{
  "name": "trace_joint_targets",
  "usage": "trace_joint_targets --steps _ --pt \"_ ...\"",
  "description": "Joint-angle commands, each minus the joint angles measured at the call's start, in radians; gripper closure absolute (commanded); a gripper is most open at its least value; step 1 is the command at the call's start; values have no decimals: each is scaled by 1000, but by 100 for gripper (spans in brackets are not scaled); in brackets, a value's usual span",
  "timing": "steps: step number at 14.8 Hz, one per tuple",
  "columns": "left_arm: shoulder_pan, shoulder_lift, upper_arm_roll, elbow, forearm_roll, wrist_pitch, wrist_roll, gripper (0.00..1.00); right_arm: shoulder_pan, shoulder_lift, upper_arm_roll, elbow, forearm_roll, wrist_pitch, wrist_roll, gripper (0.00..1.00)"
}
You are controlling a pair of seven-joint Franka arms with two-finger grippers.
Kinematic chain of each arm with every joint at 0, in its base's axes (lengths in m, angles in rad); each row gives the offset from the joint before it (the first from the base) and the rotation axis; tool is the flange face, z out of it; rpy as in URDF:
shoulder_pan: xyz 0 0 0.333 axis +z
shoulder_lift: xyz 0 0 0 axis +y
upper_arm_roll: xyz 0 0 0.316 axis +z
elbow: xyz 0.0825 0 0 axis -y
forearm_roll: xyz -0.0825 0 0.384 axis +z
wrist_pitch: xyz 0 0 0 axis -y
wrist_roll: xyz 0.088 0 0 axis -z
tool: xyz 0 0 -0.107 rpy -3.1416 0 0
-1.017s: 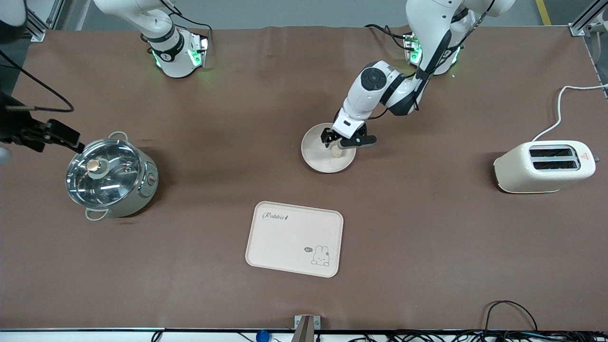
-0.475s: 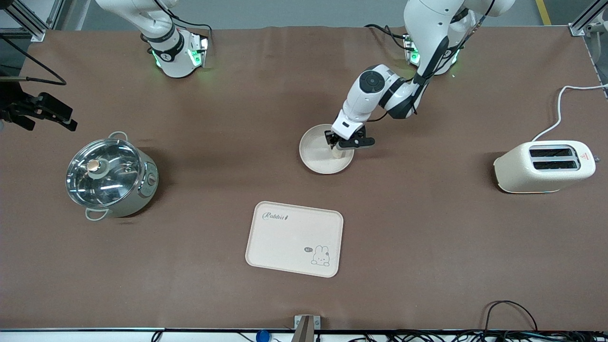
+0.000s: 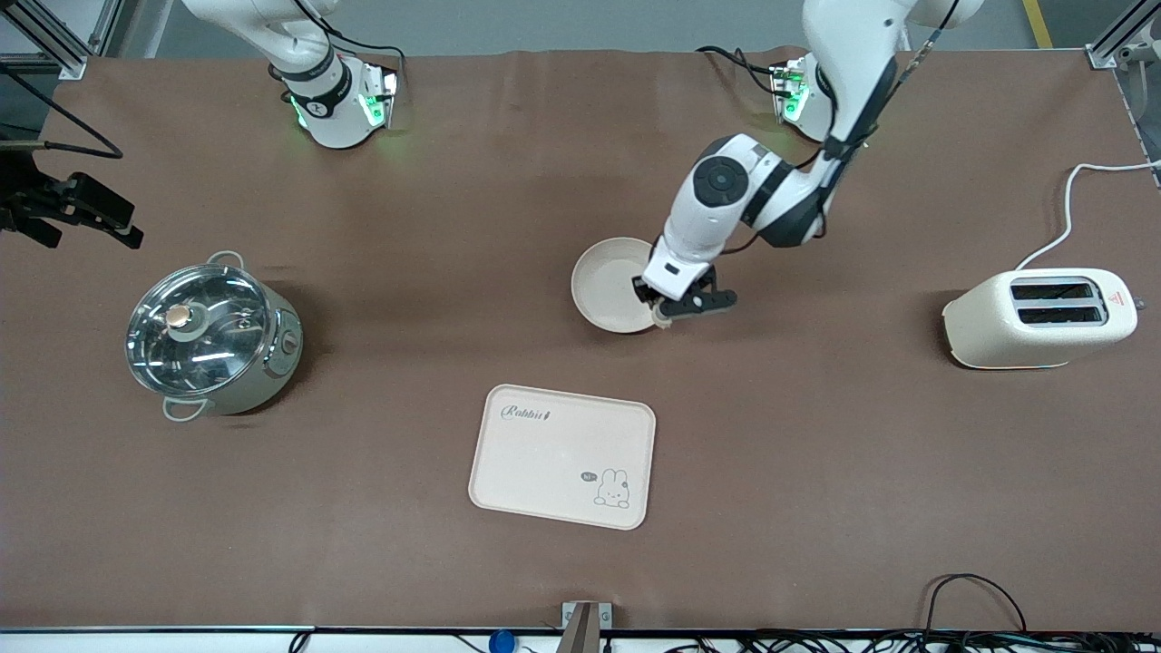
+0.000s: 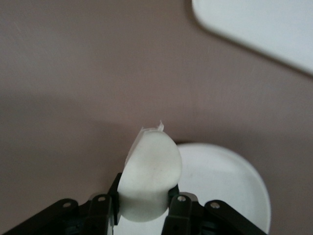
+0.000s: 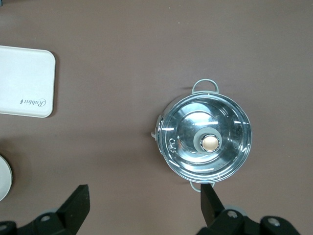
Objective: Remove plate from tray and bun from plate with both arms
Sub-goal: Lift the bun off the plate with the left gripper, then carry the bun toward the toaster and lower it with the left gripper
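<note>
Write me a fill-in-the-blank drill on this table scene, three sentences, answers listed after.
1. The left gripper is shut on the small pale cream ____, over the rim of the round cream-white plate.
2. The right gripper hangs with open fingers above the table beside the pale grey-green pot with a glass ____.
3. The rectangular cream tray with a rabbit drawing lies ____ to the front camera than the plate.

Missing words: bun; lid; nearer
</note>
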Motion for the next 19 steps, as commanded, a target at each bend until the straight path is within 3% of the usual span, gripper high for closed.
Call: trace_joint_targets --steps 1,8,14,19 --pt "109 10 -5 63 19 -57 139 65 -18 -17 18 -13 -15 5 -1 0" --pt "427 68 -9 63 17 -21 671 64 -6 -14 20 -10 -13 19 -3 0" --pt "447 188 -8 96 17 55 747 64 -5 -14 20 -10 -11 21 -8 0" --pt "441 211 -8 109 17 66 747 61 -6 -14 20 -10 -11 15 -6 0"
